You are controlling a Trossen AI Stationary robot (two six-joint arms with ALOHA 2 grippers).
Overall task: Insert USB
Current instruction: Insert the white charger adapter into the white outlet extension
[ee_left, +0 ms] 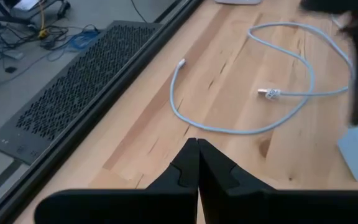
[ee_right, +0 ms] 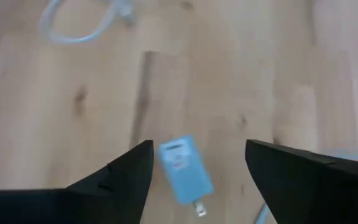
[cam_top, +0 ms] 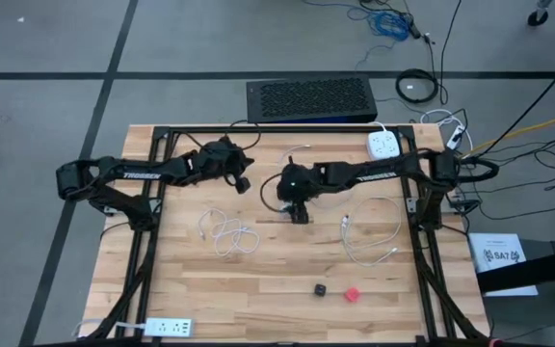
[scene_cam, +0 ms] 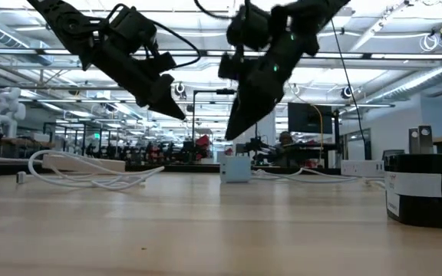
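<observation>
Nearest, in the low view, a dark cylinder (scene_cam: 424, 189) is cut off at the frame edge. Mid-table, the right gripper (ee_right: 197, 163) hangs with fingers spread wide, holding nothing, above a small blue USB charger block (ee_right: 185, 169) lying on the wooden table (cam_top: 258, 289); from overhead the gripper hides this block. The left gripper (ee_left: 197, 163), fingers pressed together and empty, hovers toward the far edge near a white cable (ee_left: 241, 127). Another white cable (cam_top: 227, 234) lies coiled near the table's centre.

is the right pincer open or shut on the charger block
Open. The right pincer has its fingers spread wide, and the blue charger block lies flat on the table between them, touched by neither.
</observation>
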